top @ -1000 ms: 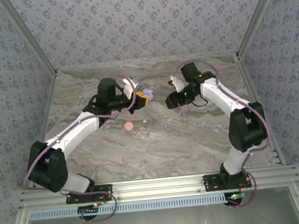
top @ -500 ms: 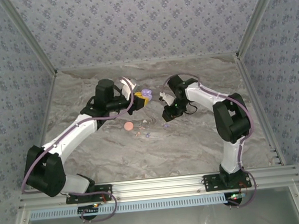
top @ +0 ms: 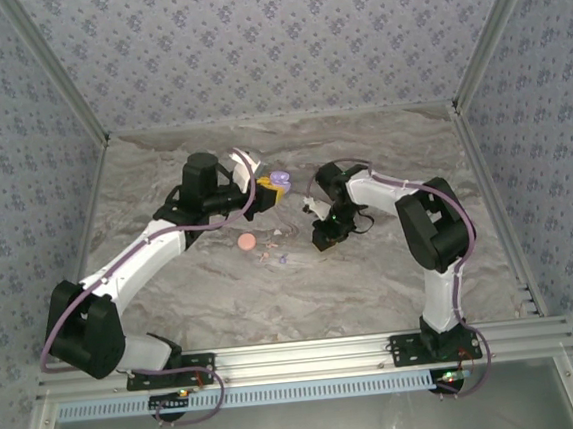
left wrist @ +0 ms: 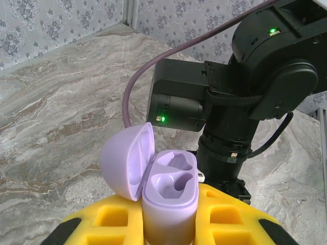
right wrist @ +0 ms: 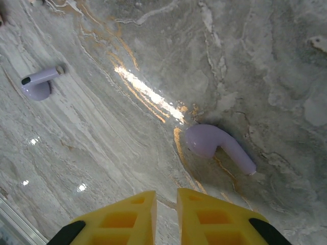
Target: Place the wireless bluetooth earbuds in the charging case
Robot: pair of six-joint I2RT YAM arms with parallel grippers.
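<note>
The left gripper (left wrist: 168, 232) is clenched on the lavender charging case (left wrist: 169, 196), holding it upright with its lid (left wrist: 125, 163) swung open and both sockets bare. On the table to the right of that arm lies a salmon-pink round case (top: 247, 242). Further right, the right gripper (right wrist: 166, 214) hangs low, its yellow fingers (right wrist: 127, 217) drawn almost together on nothing. One lavender earbud (right wrist: 217, 144) lies just beyond their tips, and a second earbud (right wrist: 36, 84) lies well apart from it. The step in hand looks like the first pick-up. The jaws would likely need to part, straddle the near earbud and close without nudging it away. The tabletop (top: 373, 287) is glossy grey marble pattern that throws glare. Blue-grey floral wallpaper (top: 272, 45) and an aluminium frame (top: 299, 352) enclose it.
</note>
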